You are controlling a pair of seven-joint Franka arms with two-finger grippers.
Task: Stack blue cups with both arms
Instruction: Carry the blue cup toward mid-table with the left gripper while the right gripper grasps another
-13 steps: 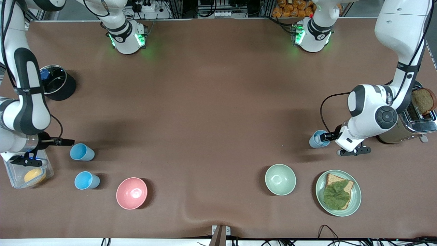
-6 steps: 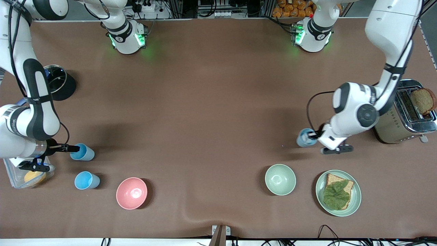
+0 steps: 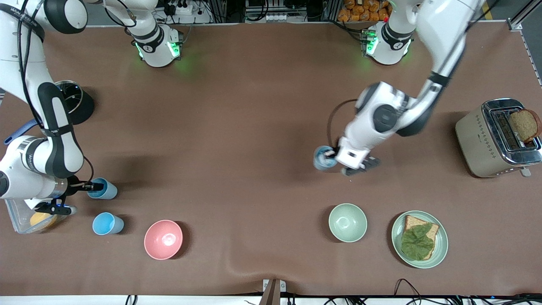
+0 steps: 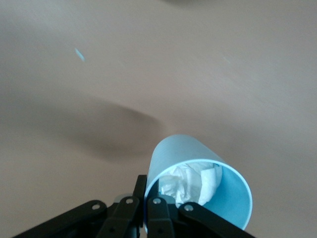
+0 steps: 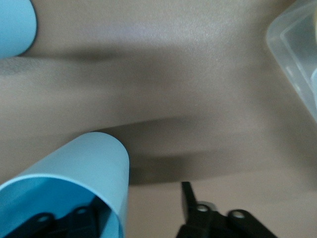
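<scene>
My left gripper (image 3: 333, 159) is shut on the rim of a light-blue cup (image 3: 323, 157) and holds it above the table's middle. In the left wrist view my gripper (image 4: 147, 187) pinches the wall of that cup (image 4: 208, 198), which has crumpled white paper inside. My right gripper (image 3: 98, 185) is open at a second blue cup (image 3: 105, 189) near the right arm's end. In the right wrist view my gripper (image 5: 141, 201) straddles that cup's (image 5: 79, 168) wall, one finger inside and one outside. A third blue cup (image 3: 108, 223) stands nearer the front camera and also shows in the right wrist view (image 5: 15, 25).
A pink bowl (image 3: 163, 239) sits beside the third cup. A pale green bowl (image 3: 347, 222), a green plate (image 3: 443, 242) with toast and lettuce, and a toaster (image 3: 482, 140) holding bread are toward the left arm's end. A black pot (image 3: 80, 111) and a clear container (image 3: 17, 216) flank the right arm.
My left arm has carried its cup from beside the toaster toward the table's middle. My right gripper has moved onto the second cup, one finger now inside its rim.
</scene>
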